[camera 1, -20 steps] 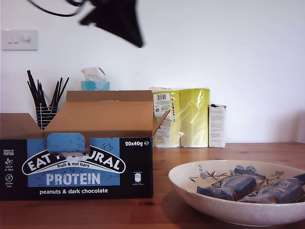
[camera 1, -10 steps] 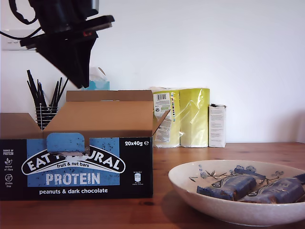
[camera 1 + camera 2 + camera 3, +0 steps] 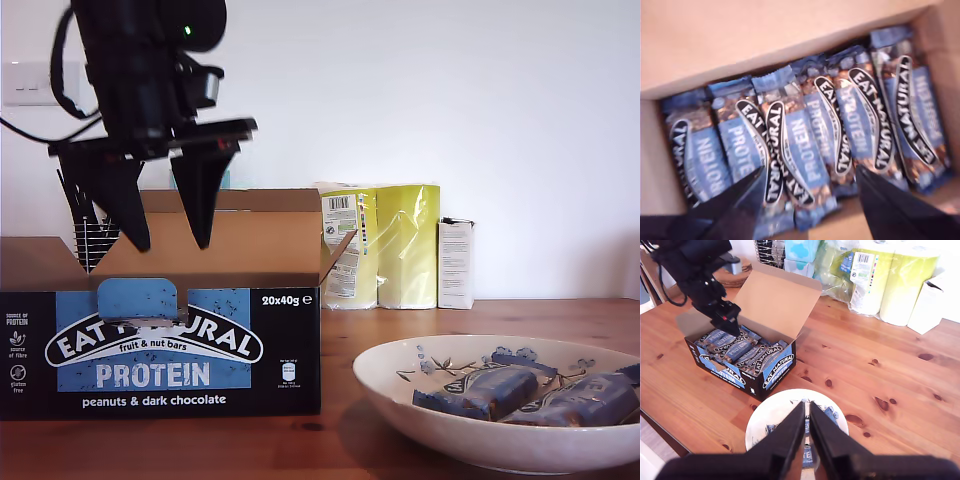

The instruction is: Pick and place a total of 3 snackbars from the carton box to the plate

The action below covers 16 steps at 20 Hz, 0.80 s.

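Observation:
The carton box stands open at the exterior view's left, packed with several snackbars lying side by side. My first gripper hangs just above the box opening, open, its fingertips spread over the middle bars and touching none. Two snackbars lie in the plate at the exterior view's lower right. My second gripper is high above the plate, shut with nothing in it, and does not show in the exterior view.
Yellow packs of paper rolls and a small white box stand against the wall behind. A wire holder of black sticks is behind the carton. The raised back flap stands behind the first gripper.
The first arm has come down from the exterior view's top to just above the carton opening, and its fingers now stand spread apart. The plate and its bars have not moved.

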Each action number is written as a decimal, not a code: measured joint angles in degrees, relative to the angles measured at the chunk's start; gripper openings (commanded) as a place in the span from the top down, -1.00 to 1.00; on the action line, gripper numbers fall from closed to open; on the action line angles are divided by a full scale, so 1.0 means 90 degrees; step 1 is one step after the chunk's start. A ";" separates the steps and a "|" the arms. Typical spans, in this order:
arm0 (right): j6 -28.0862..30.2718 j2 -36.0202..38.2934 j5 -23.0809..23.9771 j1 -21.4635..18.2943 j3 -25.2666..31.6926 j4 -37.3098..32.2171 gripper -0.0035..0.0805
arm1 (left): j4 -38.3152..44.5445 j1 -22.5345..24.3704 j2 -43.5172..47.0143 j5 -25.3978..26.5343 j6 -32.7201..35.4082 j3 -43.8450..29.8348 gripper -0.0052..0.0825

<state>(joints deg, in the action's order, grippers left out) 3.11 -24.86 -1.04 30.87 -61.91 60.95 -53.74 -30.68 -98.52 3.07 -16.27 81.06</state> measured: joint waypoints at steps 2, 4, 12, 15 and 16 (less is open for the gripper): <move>0.0032 0.0000 0.0000 0.0000 0.0000 0.0000 0.95 | 0.0027 0.0000 -0.0129 0.0000 -0.0010 0.0000 -0.34; 0.0131 0.0000 0.0000 0.0000 0.0000 0.0002 0.95 | 0.0085 0.0000 -0.0228 0.0005 -0.0015 0.0000 -0.34; 0.0143 0.0000 0.0000 0.0000 0.0000 0.0007 0.95 | 0.0170 0.0002 -0.0590 0.0126 -0.0017 0.0000 -0.34; 0.0143 0.0000 0.0000 0.0000 0.0000 0.0007 0.95 | 0.0236 0.0002 -0.0704 0.0124 -0.0017 0.0000 -0.34; 0.0143 0.0000 0.0000 0.0000 0.0000 0.0010 0.95 | 0.0260 0.0002 -0.0741 0.0121 -0.0017 0.0000 -0.34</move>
<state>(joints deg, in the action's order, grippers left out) 4.40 -24.86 -1.04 30.87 -61.91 61.04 -51.40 -30.65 -105.19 4.16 -16.43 81.06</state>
